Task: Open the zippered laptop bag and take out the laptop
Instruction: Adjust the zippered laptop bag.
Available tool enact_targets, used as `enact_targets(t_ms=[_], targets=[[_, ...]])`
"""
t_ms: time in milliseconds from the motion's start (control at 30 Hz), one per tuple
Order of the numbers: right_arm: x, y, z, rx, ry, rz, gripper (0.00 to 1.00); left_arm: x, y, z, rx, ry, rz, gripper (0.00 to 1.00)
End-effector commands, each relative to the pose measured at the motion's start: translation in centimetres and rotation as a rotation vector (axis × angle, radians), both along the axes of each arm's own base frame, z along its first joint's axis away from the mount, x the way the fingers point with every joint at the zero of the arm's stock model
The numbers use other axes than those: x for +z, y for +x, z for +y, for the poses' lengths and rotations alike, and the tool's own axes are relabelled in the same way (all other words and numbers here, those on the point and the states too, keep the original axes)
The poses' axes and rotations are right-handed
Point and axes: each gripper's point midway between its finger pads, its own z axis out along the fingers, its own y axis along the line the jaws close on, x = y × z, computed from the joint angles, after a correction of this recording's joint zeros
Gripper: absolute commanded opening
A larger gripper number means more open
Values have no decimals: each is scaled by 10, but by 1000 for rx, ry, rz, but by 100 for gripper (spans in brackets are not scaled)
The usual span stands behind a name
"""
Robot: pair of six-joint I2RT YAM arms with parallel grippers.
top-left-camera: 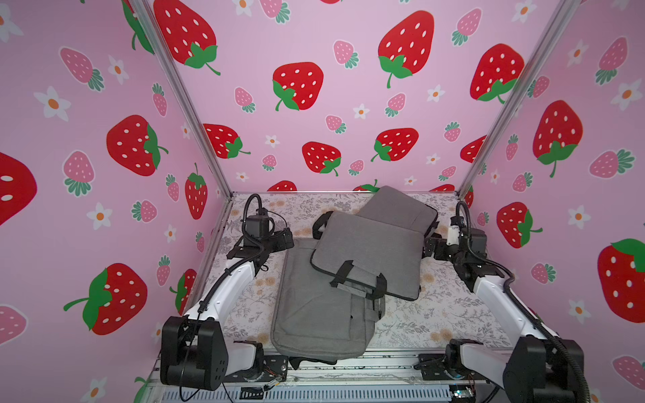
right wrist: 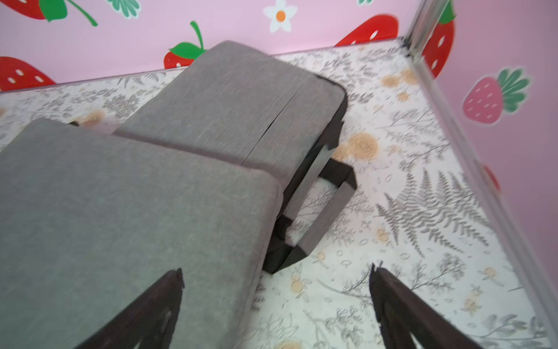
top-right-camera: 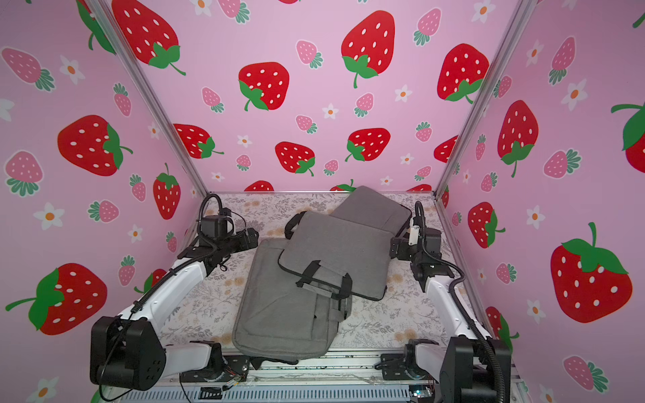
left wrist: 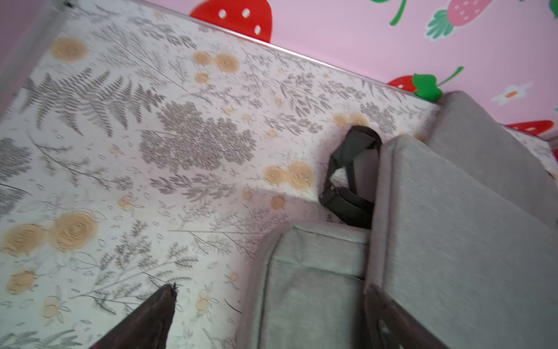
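Showing three grey laptop bags overlapped in a chain down the middle of the floral table [top-left-camera: 436, 314], inside pink strawberry-print walls [top-left-camera: 314, 35].

The near bag [top-left-camera: 314, 324] lies flat, its front end reaching over the table's front edge. The middle bag [top-left-camera: 366, 251] rests tilted on the near bag's far part. A black-ended carry handle [top-left-camera: 359, 279] lies at its near edge and a black strap loop [top-left-camera: 319, 223] at its far left corner. The far bag [top-left-camera: 398, 209] lies partly under the middle bag, toward the back wall. In the right wrist view its own handle [right wrist: 320, 205] sticks out over the table. All three bags appear closed, and which one holds the laptop cannot be told.

The left gripper [top-left-camera: 288, 240] stands just beside the left edges of the near and middle bags, jaws wide apart and holding nothing. In the left wrist view the left gripper [left wrist: 271, 299] has one finger over bare table and the other at the middle bag's edge.

The right gripper [top-left-camera: 427, 246] stands just beside the middle bag's right edge, jaws likewise wide apart and empty. In the right wrist view the right gripper [right wrist: 276, 275] has one finger over the middle bag's top and the other over the table. Neither gripper touches fabric.
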Motion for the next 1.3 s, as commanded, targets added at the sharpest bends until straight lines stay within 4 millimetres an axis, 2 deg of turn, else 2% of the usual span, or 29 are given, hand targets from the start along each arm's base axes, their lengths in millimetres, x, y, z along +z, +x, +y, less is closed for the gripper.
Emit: enact_targets(t_ms=[0, 67, 167, 367, 467, 633, 833, 967, 1067, 1267], targets=[[-14, -38, 22, 58, 122, 206, 100, -12, -41, -44, -128, -105, 216, 99], [-16, -51, 26, 50, 154, 270, 100, -12, -50, -64, -198, -123, 242, 99], [-24, -69, 26, -10, 193, 362, 100, -14, -53, -85, -254, -167, 263, 99], [-42, -91, 42, -5, 257, 453, 100, -23, -37, -113, -264, -222, 301, 98], [-51, -96, 53, 25, 289, 476, 100, -30, -27, -119, -254, -242, 308, 94], [-70, -97, 61, 35, 324, 506, 93, -40, -13, -125, -250, -250, 323, 86], [-91, -93, 66, 38, 336, 540, 84, -54, -13, -137, -264, -272, 359, 70], [-100, -90, 76, 80, 377, 563, 73, -67, -20, -140, -264, -256, 389, 60], [-103, -90, 79, 93, 383, 572, 61, -73, -25, -140, -269, -242, 407, 46], [-97, -88, 84, 127, 401, 564, 25, -67, -26, -141, -287, -239, 406, 17]])
